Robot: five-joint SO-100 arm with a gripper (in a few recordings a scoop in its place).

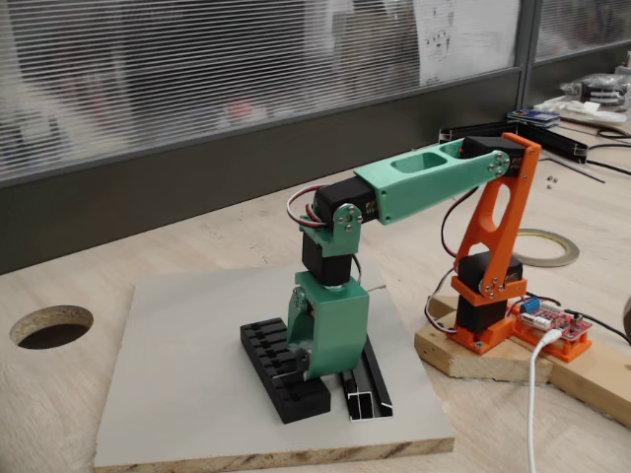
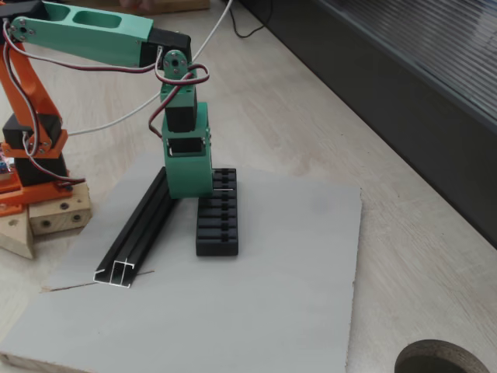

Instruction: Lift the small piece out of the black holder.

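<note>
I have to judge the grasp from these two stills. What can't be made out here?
- Gripper fingertips: in both fixed views the green gripper body covers them, so open or shut is unclear.
- Small piece: only a thin silver bit shows at the gripper's tip over the black holder.
- Holder slots under the gripper: covered.

Black holder [image 2: 217, 224], green jaws, grey board [image 2: 272, 295].

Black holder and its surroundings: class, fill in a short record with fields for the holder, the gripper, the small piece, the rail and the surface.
holder: black holder, slotted block lying on the board
gripper: green gripper lowered onto the holder's far end; whether it is open or shut cannot be told
small piece: thin silver bit at the gripper's tip
rail: long black rail beside the holder
surface: grey board on a wooden table
</note>
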